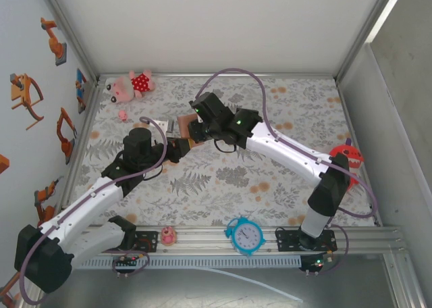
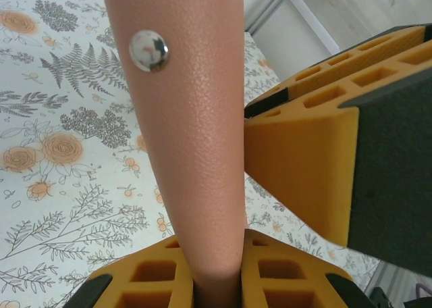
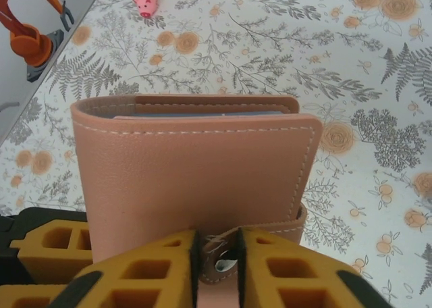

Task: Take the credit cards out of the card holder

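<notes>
We are holding the soft, light leather card holder (image 3: 196, 180) upright at mid-table (image 1: 223, 180), with the left gripper (image 2: 217, 281) clamped on its cover and the right gripper (image 3: 217, 250) pinched narrowly on the closing tab (image 3: 216, 277), likely the best pull point.

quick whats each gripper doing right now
left gripper: closed on the card holder
right gripper: closed on the card holder's tab

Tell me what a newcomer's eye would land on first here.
Mid-table, the tan card holder is held from both sides: the right gripper pinches its closing tab, and the left gripper clamps its folded spine bearing a shiny snap stud. A pink plush toy lies at the far left corner, and a blue clock sits on the near rail.
</notes>
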Controlling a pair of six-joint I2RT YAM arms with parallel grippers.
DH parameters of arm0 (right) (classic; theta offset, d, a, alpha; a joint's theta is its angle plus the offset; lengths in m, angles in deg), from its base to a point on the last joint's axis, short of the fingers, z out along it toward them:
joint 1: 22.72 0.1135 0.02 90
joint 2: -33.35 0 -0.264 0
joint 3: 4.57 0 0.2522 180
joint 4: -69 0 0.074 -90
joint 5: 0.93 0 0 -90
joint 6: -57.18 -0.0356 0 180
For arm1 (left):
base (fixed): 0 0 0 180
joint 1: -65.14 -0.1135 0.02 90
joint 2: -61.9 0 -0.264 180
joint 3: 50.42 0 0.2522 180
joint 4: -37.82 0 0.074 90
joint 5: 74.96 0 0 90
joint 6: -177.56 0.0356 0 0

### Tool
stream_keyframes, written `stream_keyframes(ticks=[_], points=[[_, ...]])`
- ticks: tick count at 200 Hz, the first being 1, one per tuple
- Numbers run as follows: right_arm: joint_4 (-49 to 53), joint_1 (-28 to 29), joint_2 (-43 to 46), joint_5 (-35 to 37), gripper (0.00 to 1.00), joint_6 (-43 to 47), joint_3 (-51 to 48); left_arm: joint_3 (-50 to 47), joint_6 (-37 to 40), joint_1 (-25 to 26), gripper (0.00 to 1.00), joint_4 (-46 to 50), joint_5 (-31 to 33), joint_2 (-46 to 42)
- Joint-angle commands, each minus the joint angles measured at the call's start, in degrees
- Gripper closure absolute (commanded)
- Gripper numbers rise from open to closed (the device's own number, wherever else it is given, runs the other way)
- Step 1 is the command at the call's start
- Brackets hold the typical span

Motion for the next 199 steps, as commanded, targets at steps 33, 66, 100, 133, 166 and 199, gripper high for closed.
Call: stream_keyframes(ticks=[33, 66, 100, 133, 166, 199], points=[[3.0, -1.1, -2.0, -0.6, 1.00, 0.4, 0.9, 1.6, -0.1, 0.0, 1.00, -5.5, -2.4, -0.5], [3.0, -1.3, -1.7, -0.5, 1.00, 0.5, 0.6, 1.7, -0.2, 0.0, 1.00, -5.6, -2.4, -0.2], [2.9, -1.5, -1.3, -0.5, 1.00, 0.7, 0.3, 1.8, -0.1, 0.0, 1.00, -5.5, -2.4, 0.1], [2.6, -1.9, -0.7, -0.6, 1.00, 0.7, -0.4, 1.8, 0.1, 0.0, 1.00, -5.4, -2.3, 0.0], [0.0, -2.2, 1.3, -1.2, 1.00, 0.8, -3.3, 1.7, 0.5, 0.0, 1.00, -5.0, -2.1, 0.3], [-2.3, -2.4, 2.8, -2.1, 1.00, 0.4, -5.1, 0.8, 0.1, 0.0, 1.00, -5.9, -2.2, 0.3]])
